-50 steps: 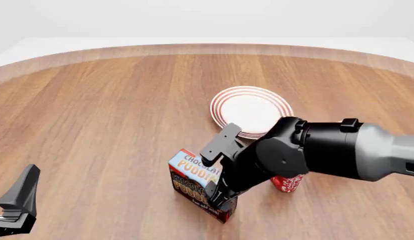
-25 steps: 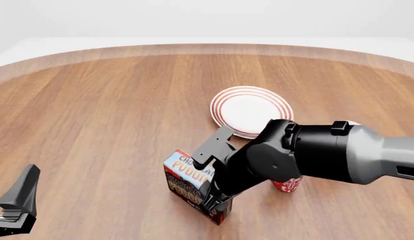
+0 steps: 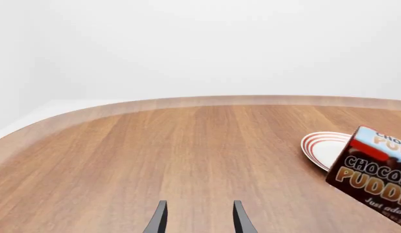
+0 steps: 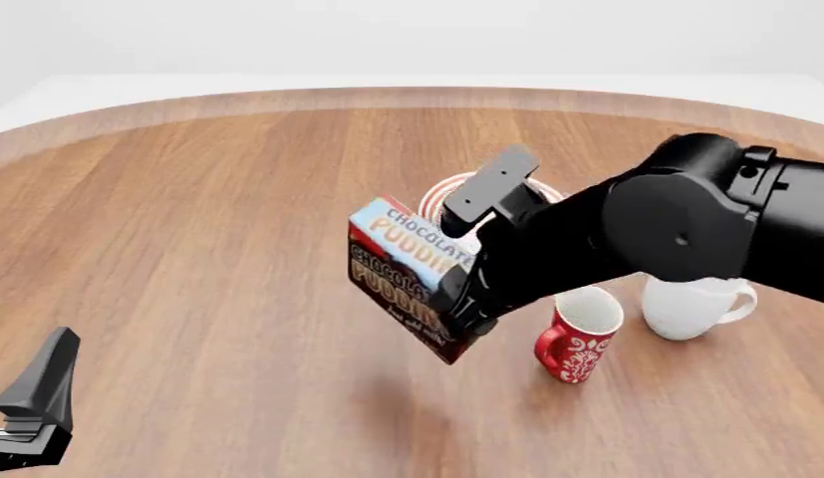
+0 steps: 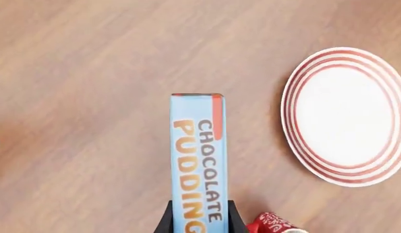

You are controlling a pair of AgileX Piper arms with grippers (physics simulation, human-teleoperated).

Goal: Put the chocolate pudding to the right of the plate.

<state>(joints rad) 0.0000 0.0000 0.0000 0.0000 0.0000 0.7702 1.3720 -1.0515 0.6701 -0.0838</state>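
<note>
right gripper [image 4: 454,299] raised, jaws clamped; left gripper [image 3: 199,218] low, jaws parted

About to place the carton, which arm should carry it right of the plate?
Right: its claw already grips the light-blue-topped chocolate pudding carton airborne near the red-ringed white plate.

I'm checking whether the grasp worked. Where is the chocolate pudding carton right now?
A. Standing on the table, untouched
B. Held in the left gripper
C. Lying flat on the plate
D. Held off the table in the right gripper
D: the right gripper clamps the chocolate pudding, which hangs tilted above the table, with a faint shadow below it; the plate holds nothing.
</note>
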